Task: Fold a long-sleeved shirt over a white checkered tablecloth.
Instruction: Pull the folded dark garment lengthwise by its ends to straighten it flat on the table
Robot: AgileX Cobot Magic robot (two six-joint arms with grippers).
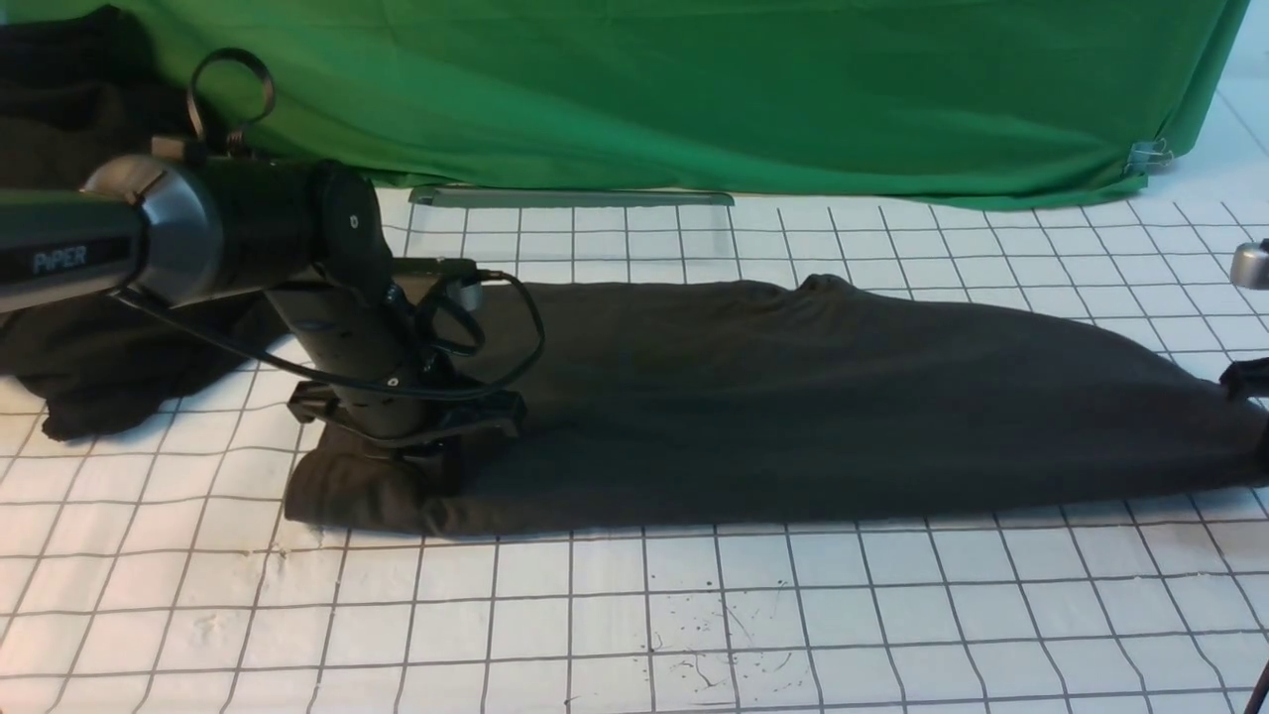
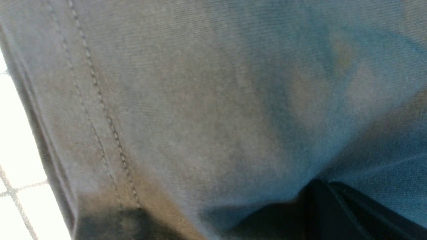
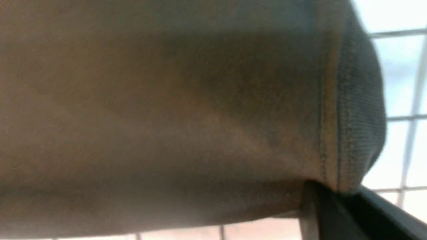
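Shirt (image 1: 793, 397) runs as a strip, 9-to-3 across tablecloth (image 1: 694, 615). Left gripper (image 1: 436, 466) clamped on its 9 o'clock end. Right gripper (image 1: 1249, 381) at the 3 o'clock end, grip cannot be told.

Black left arm (image 1: 268, 223), silver collar (image 1: 173, 233), white "PIPER" lettering (image 1: 59, 260), looped black cables (image 1: 530, 332).

Two dark garments: one long-sleeved shirt (image 1: 793, 397), one blacker garment (image 1: 99, 347) at 9 o'clock. One white checkered tablecloth (image 1: 694, 615), one green fabric (image 1: 694, 89) and one grey strip (image 1: 570, 196) at 12 o'clock, one metal clip (image 1: 1148, 157) at 2 o'clock.
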